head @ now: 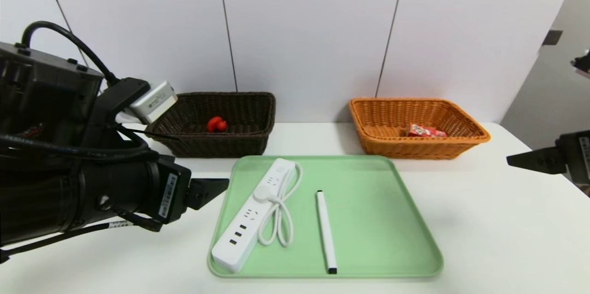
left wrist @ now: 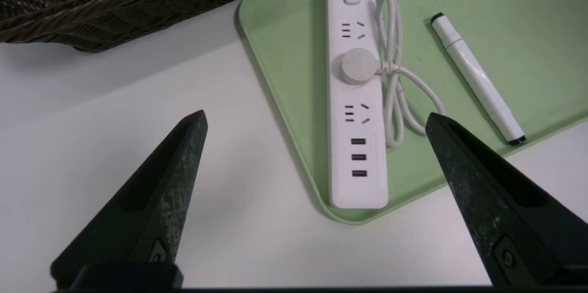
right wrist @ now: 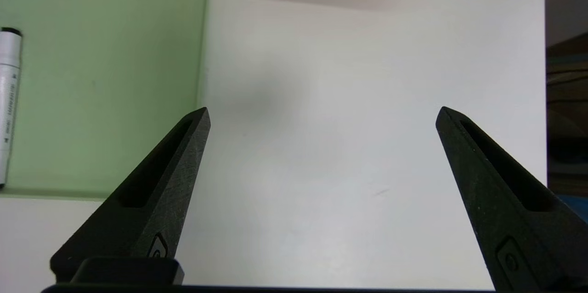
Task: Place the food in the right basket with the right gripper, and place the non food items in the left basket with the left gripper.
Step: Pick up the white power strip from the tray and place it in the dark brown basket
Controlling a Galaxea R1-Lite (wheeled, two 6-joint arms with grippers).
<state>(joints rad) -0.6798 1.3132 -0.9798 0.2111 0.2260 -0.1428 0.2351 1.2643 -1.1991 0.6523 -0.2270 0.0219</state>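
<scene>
While the left gripper (left wrist: 316, 116) hangs above the white table (head: 498, 220) just off the left edge of the green tray (head: 382, 238), its two black pointed fingers (left wrist: 174, 169) are spread wide with nothing between them. Behind that arm, against the wall, sits the dark brown wicker basket (head: 216, 144), and inside it lies a small red object (head: 216, 124) whose kind is hard to make out from the head view. On the left half of the tray rests the long white power strip (head: 251, 215), set at a slant, its round plug pushed into one of its own sockets and its white cord (head: 281, 213) looped on the tray beside it. Just to the right of the cord, apart from it, lies the slim white marker (head: 326, 232), its black tip toward the near rim of the tray. Farther back and to the right stands the orange-tan wicker basket (head: 382, 123), and the red snack pouch (head: 425, 131) lies inside it, against the right part of its floor. At the far right, the right gripper (right wrist: 321, 111) hovers over bare table beside the tray's right edge, well apart from both baskets; its fingers (right wrist: 170, 164) also stand fully apart and hold nothing.
</scene>
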